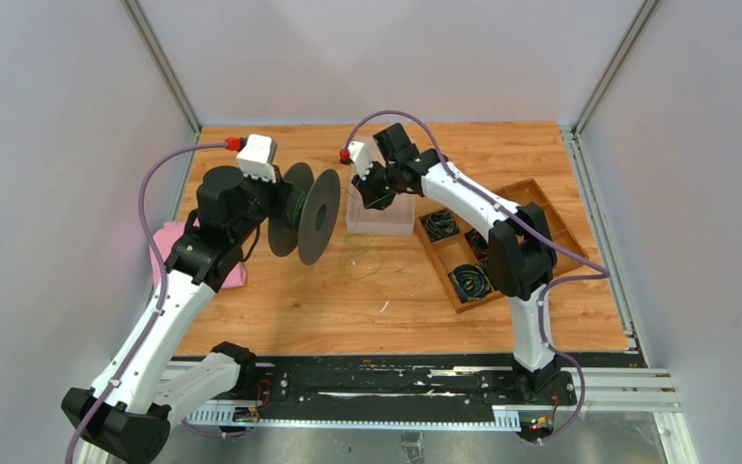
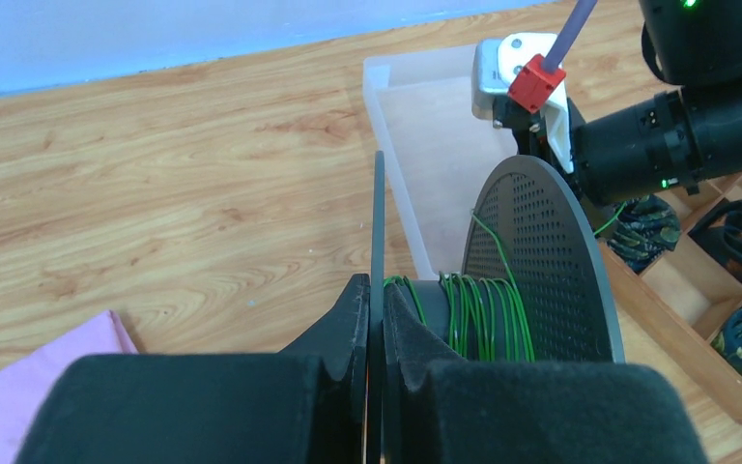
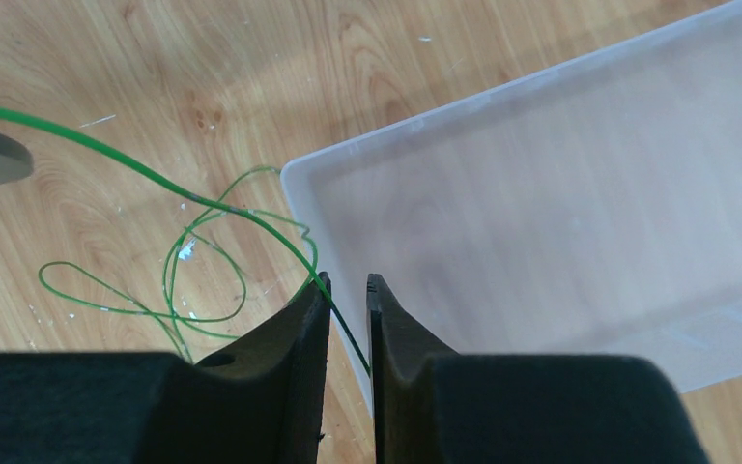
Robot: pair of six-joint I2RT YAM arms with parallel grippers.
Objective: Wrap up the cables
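Left pincer point(image 2: 377, 290) clamped on the near flange of the spool point(image 2: 541, 271); the thin disc is squeezed between both fingers. Right pincer point(image 3: 348, 285) almost closed with a narrow slit left. The green cable point(image 3: 155, 179) threads through the slit; can't tell if it is pinched.

The left wrist and top external views show the green turns on the hub. The right wrist and top external views show loose cable loops on the tabletop point(image 3: 106, 77) beside the clear bin point(image 3: 560, 193).

Spool held above the tabletop, flanges upright, its axis roughly level and pointing toward the right arm.
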